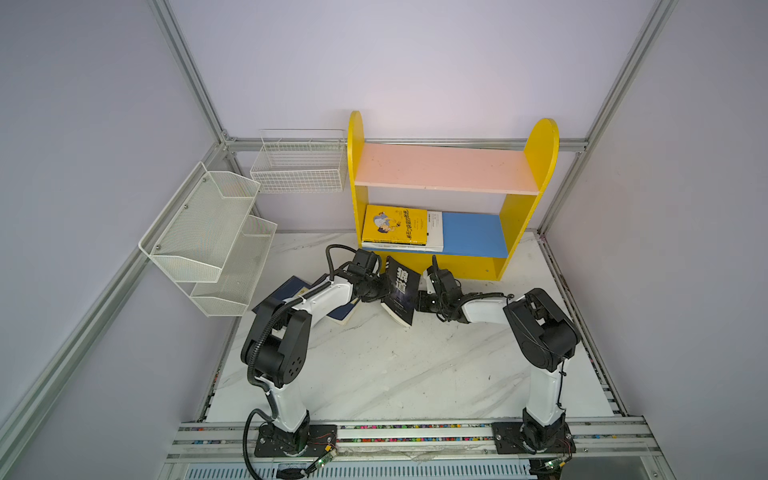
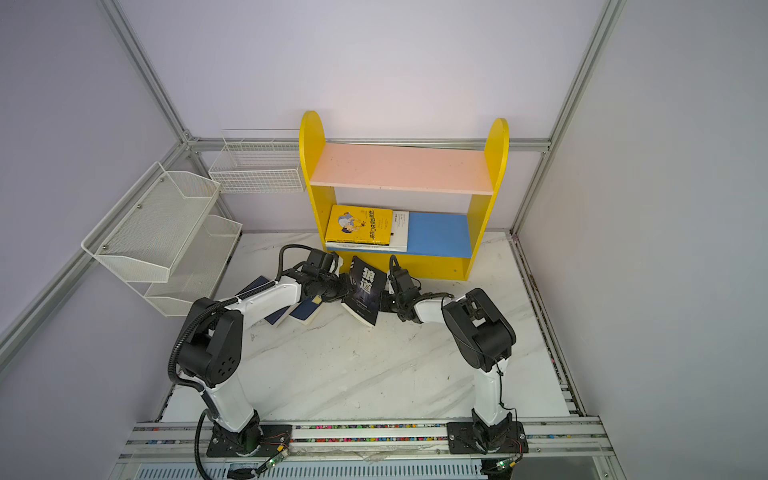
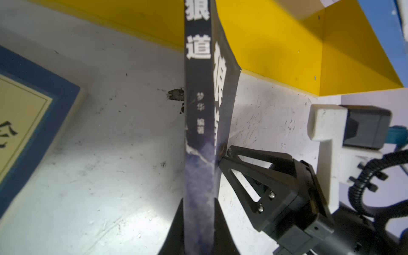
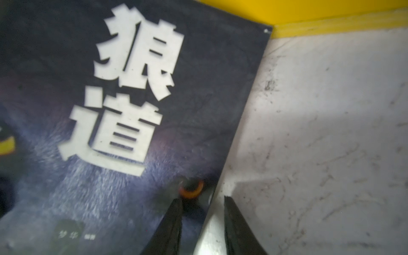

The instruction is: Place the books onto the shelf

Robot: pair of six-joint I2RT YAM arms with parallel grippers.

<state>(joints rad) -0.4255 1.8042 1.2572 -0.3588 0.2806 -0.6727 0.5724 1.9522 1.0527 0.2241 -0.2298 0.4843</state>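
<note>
Item: black wolf-eyes book (image 1: 400, 291), on edge on the tabletop (image 1: 395, 374), just before the shelf (image 1: 469, 268), long axis pointing shelfward. We record the left end effector (image 3: 199, 207) pinching its spine and the right end effector (image 4: 202, 212) spread, one finger on the cover. The blue lower board (image 1: 473, 232) lies up and beyond.

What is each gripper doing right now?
Left gripper: shut on the black wolf book.
Right gripper: open, jaws astride that book's edge, no clamp visible.
</note>
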